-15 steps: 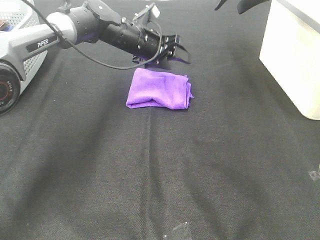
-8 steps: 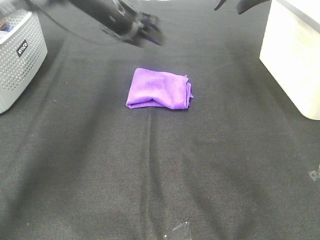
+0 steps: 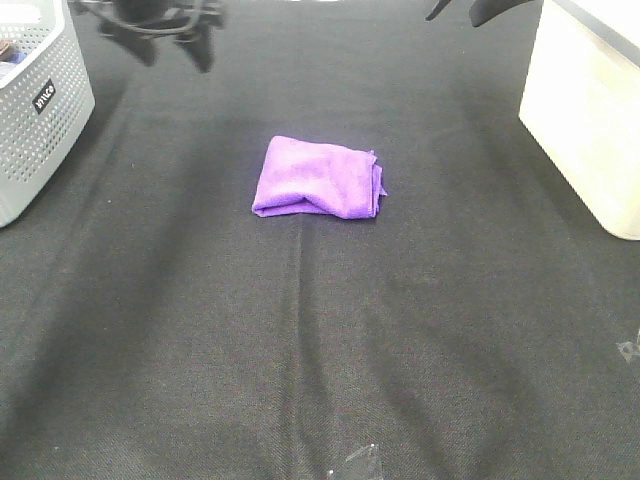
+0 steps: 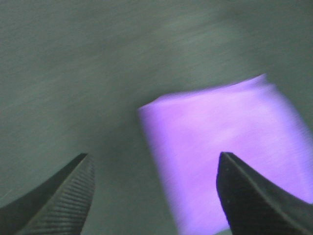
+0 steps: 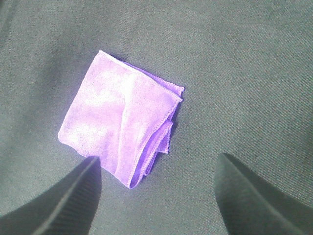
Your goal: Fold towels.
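Note:
The purple towel [image 3: 318, 178] lies folded into a small rectangle on the black table, a little behind the middle. It also shows blurred in the left wrist view [image 4: 225, 147] and sharp in the right wrist view [image 5: 120, 117], with layered stitched edges on one side. My left gripper [image 3: 165, 35] is open and empty, blurred, high at the back left, well clear of the towel. My right gripper [image 3: 470, 8] is open and empty at the top edge, raised above the table.
A grey perforated basket [image 3: 40, 110] stands at the left edge. A cream box [image 3: 585, 110] stands at the right edge. Black cloth [image 3: 320, 350] covers the table, with a scrap of clear tape [image 3: 358, 460] near the front.
My left arm has drawn back from just behind the towel to the far back left. The towel has not moved. The right gripper has stayed put.

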Tool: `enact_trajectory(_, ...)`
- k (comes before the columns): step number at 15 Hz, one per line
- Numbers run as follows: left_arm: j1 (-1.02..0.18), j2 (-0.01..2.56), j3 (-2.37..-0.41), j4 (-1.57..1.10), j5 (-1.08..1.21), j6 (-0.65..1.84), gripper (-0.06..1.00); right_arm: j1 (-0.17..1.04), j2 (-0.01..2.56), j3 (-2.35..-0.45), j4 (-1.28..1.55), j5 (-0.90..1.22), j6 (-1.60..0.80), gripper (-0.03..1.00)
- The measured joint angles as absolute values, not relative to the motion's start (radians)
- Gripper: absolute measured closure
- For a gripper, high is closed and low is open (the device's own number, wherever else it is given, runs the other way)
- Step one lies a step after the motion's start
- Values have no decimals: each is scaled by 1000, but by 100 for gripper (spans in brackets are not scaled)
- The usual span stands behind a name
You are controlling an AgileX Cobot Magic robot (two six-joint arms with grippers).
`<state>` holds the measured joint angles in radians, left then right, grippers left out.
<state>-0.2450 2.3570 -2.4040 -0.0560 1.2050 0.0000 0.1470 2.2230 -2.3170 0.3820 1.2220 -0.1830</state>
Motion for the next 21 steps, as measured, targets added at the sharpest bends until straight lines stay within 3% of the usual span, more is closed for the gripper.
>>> enact_trajectory(4,-137,2286,-2405,-47,1213,0,28,147,2153,-2273,266,1221,-123,32)
enact_trajectory(9,-8,2034,-2309,-119,1211,22,28,145,1762,-1873,198,1219,-65,32)
enact_trajectory(14,-4,1570,-1759,-105,1213,55,24,145,1298,-1454,144,1219,-19,20)
enact_trajectory(18,-4,1167,-1383,-83,1176,50,23,145,873,-1133,128,1221,20,18)
enact_trajectory(21,-4,806,-1122,-24,1172,47,23,145,605,-997,125,1221,20,18)
